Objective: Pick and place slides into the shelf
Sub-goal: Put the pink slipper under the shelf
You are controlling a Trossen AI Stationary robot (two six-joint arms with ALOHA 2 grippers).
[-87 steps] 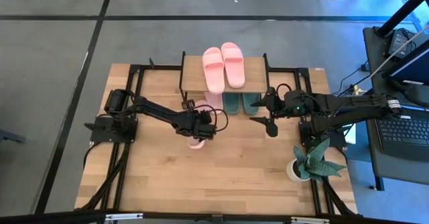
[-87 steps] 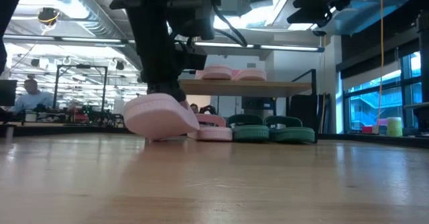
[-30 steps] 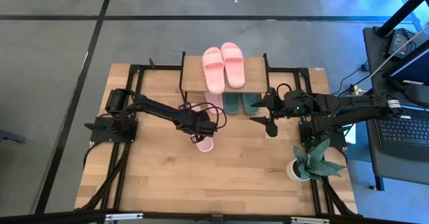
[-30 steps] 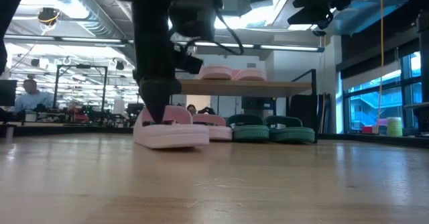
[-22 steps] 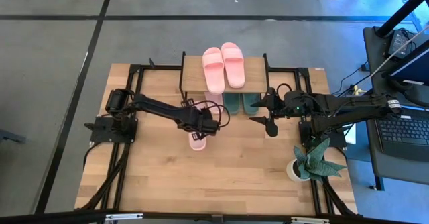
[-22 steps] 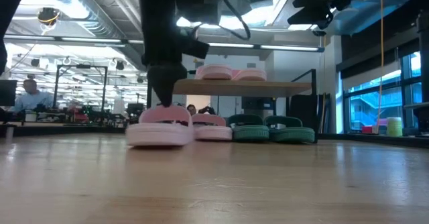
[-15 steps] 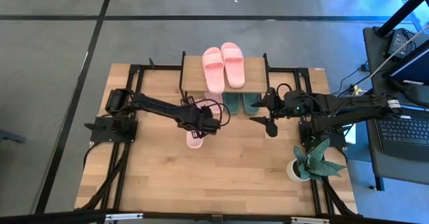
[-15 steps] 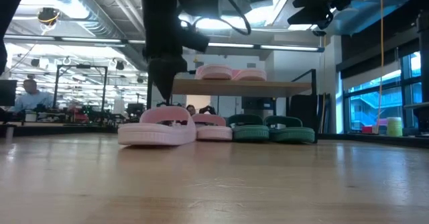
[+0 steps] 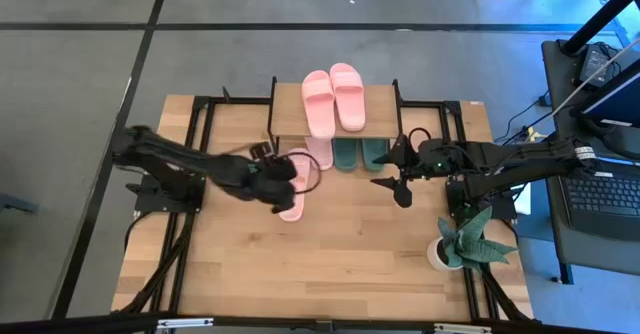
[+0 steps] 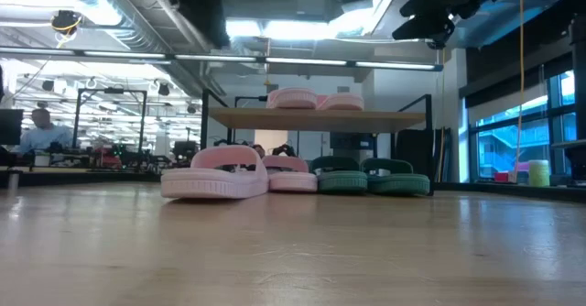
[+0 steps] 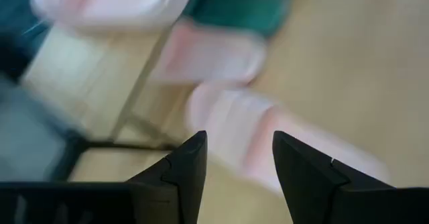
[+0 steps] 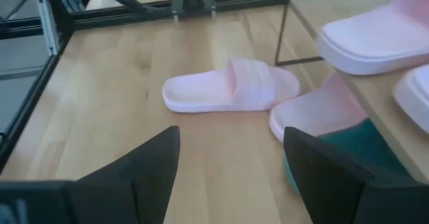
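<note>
One light pink slide (image 9: 292,200) lies flat on its sole on the table, just in front of the shelf's left end; the low view shows the slide (image 10: 215,172) too. My left gripper (image 9: 283,177) hangs open above it, the slide (image 11: 248,127) showing beyond its fingers. The shelf (image 9: 290,114) carries a pink pair (image 9: 333,96) on its top board. Beneath the board stand another pink slide (image 9: 318,152) and a green pair (image 9: 358,154). My right gripper (image 9: 393,171) hovers open to the right of the shelf.
A potted plant (image 9: 460,239) stands near the table's right front corner. Black frame rails (image 9: 200,109) run along the table's sides and beside the shelf. Bare wood lies in front of the loose slide. A person (image 10: 41,123) sits in the room behind.
My left gripper has lowered the tipped-up pink slide, leaving it flat on the table. It has then come off the strap, risen and drawn back toward the table's left. The slide stays where it was left.
</note>
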